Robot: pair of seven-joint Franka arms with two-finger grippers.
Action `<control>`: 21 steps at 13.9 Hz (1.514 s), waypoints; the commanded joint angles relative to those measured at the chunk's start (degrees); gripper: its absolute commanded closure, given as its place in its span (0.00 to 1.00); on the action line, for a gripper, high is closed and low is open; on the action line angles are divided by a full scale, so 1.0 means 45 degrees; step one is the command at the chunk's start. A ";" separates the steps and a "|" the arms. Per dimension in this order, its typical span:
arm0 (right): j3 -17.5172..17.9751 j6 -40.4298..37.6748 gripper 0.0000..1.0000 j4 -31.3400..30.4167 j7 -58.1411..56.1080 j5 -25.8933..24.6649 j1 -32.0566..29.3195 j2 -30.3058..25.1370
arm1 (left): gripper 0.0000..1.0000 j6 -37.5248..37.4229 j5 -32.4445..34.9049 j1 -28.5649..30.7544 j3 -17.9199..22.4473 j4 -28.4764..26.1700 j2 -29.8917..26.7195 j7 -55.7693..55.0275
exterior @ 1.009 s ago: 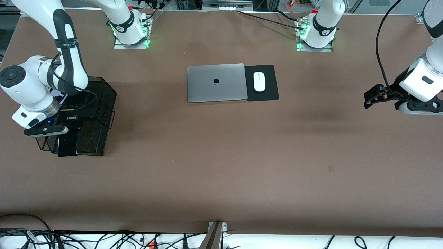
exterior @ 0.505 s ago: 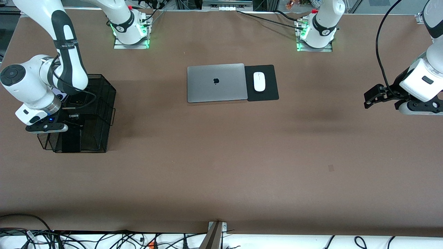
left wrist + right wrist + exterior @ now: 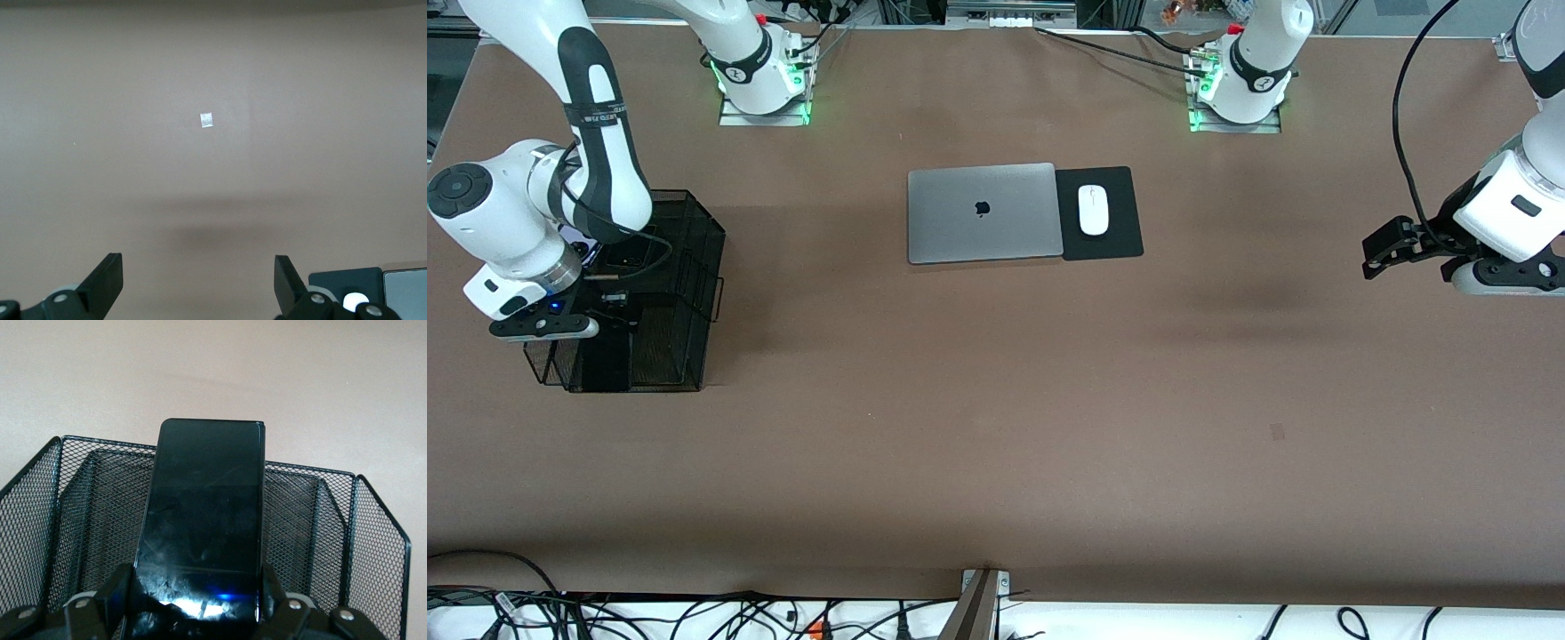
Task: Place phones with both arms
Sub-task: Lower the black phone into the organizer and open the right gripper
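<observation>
**Long phone held in the mesh rack, left arm waiting**

A wide brown surface (image 3: pixel 996 427) fills the frame, with a tangle of cables along the edge nearest the front camera. Both white arms are based along the top; the left arm waits at its own end, its left tool (image 3: pixel 1383 249) spread wide over bare brown, nothing between the fingers (image 3: pixel 107 280). A small pale square mark (image 3: pixel 207 120) sits on the surface under it.

At the right arm's end stands a black wire-mesh rack (image 3: pixel 685 293) with several compartments. The right tool (image 3: pixel 609 307) hangs over its nearer compartments, clamped wide on the long black slab phone (image 3: pixel 200 520), which stands upright and tilted in the mesh. Two smaller phones lie in the rack's farther part: the lilac one (image 3: pixel 578 244), mostly hidden by the arm, and the small black one (image 3: pixel 624 260).

Mid-surface, a closed grey laptop (image 3: pixel 983 213) shows a dark apple logo (image 3: pixel 983 209). Beside it, a black mouse pad (image 3: pixel 1098 213) carries a white mouse (image 3: pixel 1093 210).
</observation>
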 commanded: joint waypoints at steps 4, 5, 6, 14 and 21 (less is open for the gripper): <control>-0.0054 0.0367 0.89 -0.0204 -0.1644 0.2012 0.0009 0.0042 | 0.00 -0.0212 -0.0170 0.0041 0.0008 0.0122 -0.0085 0.0159; -0.0054 0.0367 0.89 -0.0204 -0.1802 0.2229 0.0009 0.0061 | 0.00 -0.0212 -0.0170 0.0041 0.0008 0.0122 -0.0085 0.0159; -0.0054 0.0367 0.87 -0.0204 -0.1804 0.2231 0.0009 0.0061 | 0.00 -0.0212 -0.0170 0.0041 0.0008 0.0122 -0.0085 0.0159; -0.0034 0.0367 0.01 -0.0165 -0.1785 0.2251 0.0028 0.0042 | 0.00 -0.0212 -0.0150 0.0041 0.0028 0.0122 -0.0085 0.0159; 0.0024 -0.0779 0.01 0.0983 -0.1435 0.2251 0.0067 0.0042 | 0.00 -0.0192 -0.0150 0.0060 0.0028 0.0103 -0.0085 0.0159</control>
